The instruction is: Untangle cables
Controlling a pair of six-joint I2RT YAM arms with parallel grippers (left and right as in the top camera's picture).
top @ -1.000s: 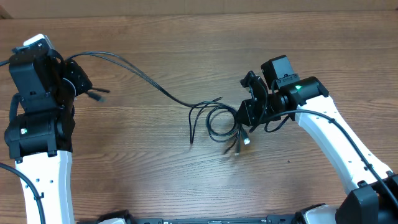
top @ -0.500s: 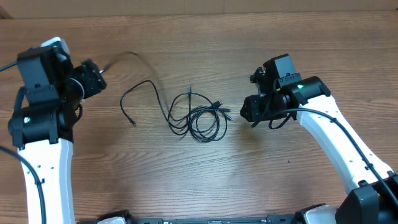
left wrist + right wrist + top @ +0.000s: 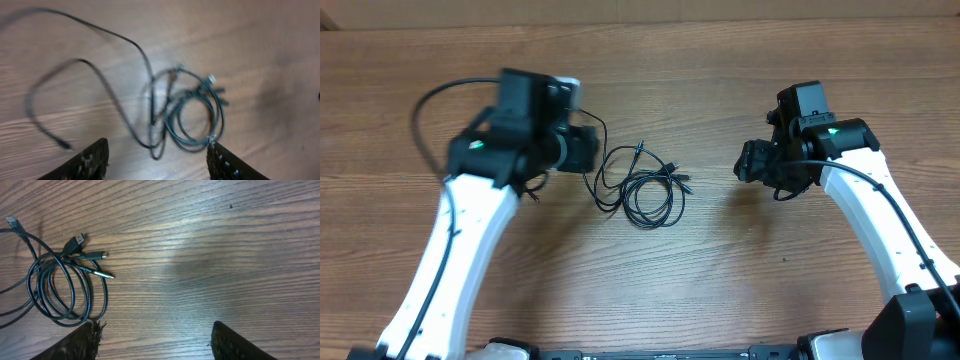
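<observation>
Grippers wide and empty: your left gripper point(image 3: 582, 150) hovers just left of the coil point(image 3: 655, 197). Its jaws are spread far apart in the wrist view and clamp nothing, though a strand of cord lies on the wood beneath the gap. Your right gripper point(image 3: 748, 166) hangs well to the right of the coil, jaws equally wide with only bare wood between them.

The wooden table point(image 3: 640, 300) carries the cables in one cluster between your two arms. The coil is the biggest part of that cluster, several rounds of thin black cord stacked on one another. In the right wrist view more than one cord appears to share those rounds. A loose cord point(image 3: 111, 95) sweeps out from the coil's left side in a broad curve and passes under your left arm. The left wrist view is blurred, but it shows this strand running out from the coil to a loose end lying free. Plug ends point(image 3: 75, 242) bunch on the coil's right side, one of them silver-tipped, and one more pokes out past the coil's far edge.

Judged from this layout, the job is barely begun. Two strands are partly drawn out and none is fully separate. You have the coil to open round by round, and every cord to lay apart.
</observation>
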